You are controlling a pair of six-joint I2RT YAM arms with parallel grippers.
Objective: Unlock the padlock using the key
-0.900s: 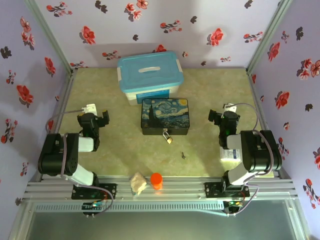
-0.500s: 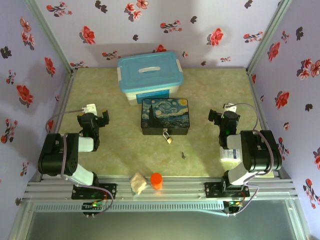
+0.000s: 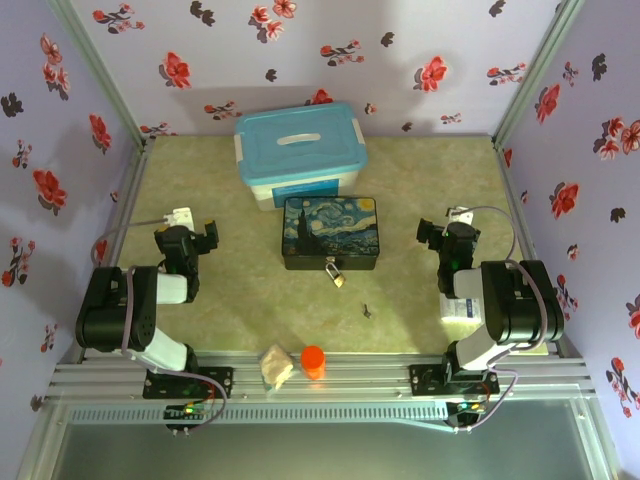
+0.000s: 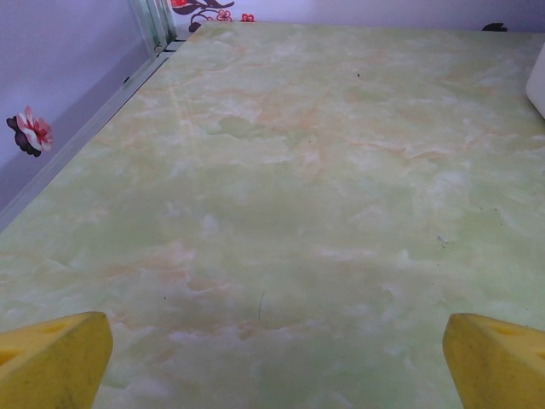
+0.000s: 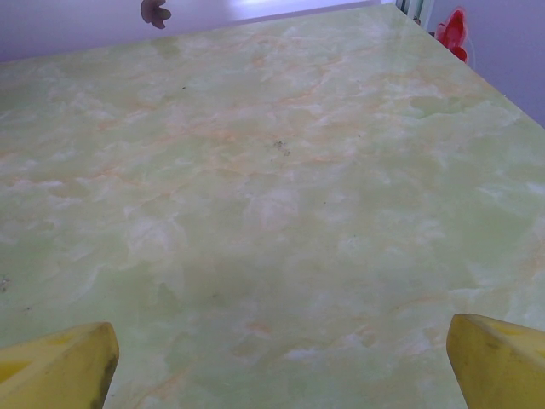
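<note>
**Both arms folded at the near sides of the green-marbled worktop (image 3: 230, 300), padlock and key lying between them.**
The top view shows the tiny brass-gold padlock (image 3: 336, 275) against the front of the dark painted box (image 3: 330, 232), with the thin dark grey key (image 3: 368, 311) lying apart on its near right. In the wrist views the left gripper (image 4: 274, 362) and right gripper (image 5: 277, 365) are spread wide over bare surface. Lilac flowered walls (image 3: 400, 60) enclose the worktop.

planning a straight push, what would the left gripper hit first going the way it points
Looks free: the left gripper faces bare table, with the blue-lidded bin off to its right, so probably the far wall first, though its tilt is unclear.
</note>
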